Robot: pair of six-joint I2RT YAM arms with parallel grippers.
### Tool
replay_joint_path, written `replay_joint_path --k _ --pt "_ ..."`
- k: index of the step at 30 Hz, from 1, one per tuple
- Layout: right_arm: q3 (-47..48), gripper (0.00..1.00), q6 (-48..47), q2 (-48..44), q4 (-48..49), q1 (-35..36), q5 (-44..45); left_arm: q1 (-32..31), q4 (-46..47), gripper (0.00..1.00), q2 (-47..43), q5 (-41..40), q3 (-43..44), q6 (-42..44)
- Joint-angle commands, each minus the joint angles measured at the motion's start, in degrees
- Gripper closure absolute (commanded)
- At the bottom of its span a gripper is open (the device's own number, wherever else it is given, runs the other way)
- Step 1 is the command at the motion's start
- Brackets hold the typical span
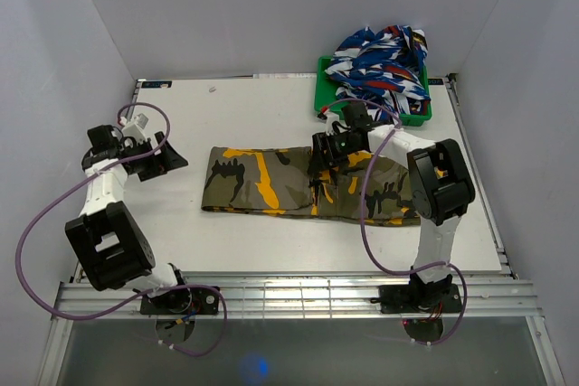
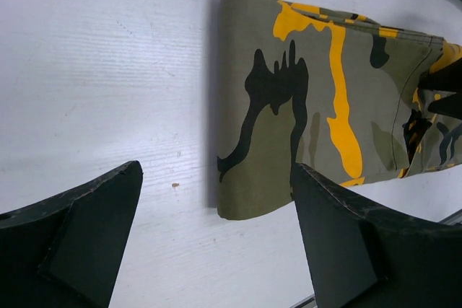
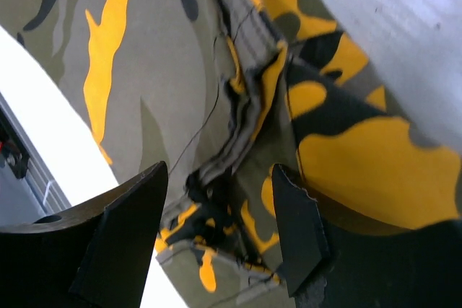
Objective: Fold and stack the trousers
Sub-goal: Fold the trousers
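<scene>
Cloth, soft and light by the look of it: the trousers (image 1: 262, 183) lie as a long folded strip mid-tabletop (image 1: 244, 106), running 9 to 3 o'clock. The left end effector (image 1: 161, 160) gapes wide and empty at 9 o'clock. The right end effector (image 1: 331, 153) straddles a bunched seam mid-strip, half-spread, pinching nothing. The folded 9 o'clock end looks the likeliest place to take hold, all layers pinched together.

From above, the right arm (image 1: 441, 187) hides the right end of the trousers (image 1: 262, 183).
</scene>
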Motion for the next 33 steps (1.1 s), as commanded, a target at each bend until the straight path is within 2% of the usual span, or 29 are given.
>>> replay_joint_path --k 1,7,11,15,17,18,19,26,33 --pt "4.2 0.35 3.4 2.0 4.8 0.8 0.7 0.9 0.6 0.06 0.6 1.7 -1.9 1.8" --pt "5.0 0.36 4.7 5.3 6.5 1.1 1.4 1.0 1.5 0.06 0.7 1.6 -2.8 1.4" --pt "5.8 0.44 5.3 6.9 6.3 1.6 0.4 1.1 2.0 0.06 1.5 0.5 -3.0 1.5" --pt "3.9 0.72 6.8 5.1 7.0 1.8 -1.4 1.4 3.1 0.06 3.3 -1.1 -3.5 0.9" --pt "2.7 0.80 7.4 2.7 7.4 1.8 -2.4 1.6 3.6 0.07 3.9 -1.5 -4.0 1.1" --pt "2.0 0.90 7.6 1.7 7.5 1.8 -2.6 1.6 3.9 0.07 4.2 -1.6 -4.1 1.1" --pt "0.2 0.92 8.3 0.8 8.0 1.8 -2.7 1.6 4.1 0.07 4.6 -2.1 -4.3 1.1" --pt "-5.4 0.92 9.8 -5.6 8.7 1.8 -2.3 1.7 5.7 0.07 6.6 -3.6 -4.3 1.0" --pt "-5.2 0.92 6.5 -2.2 7.5 1.8 0.3 1.7 7.1 0.07 10.6 -2.5 -3.8 0.7"
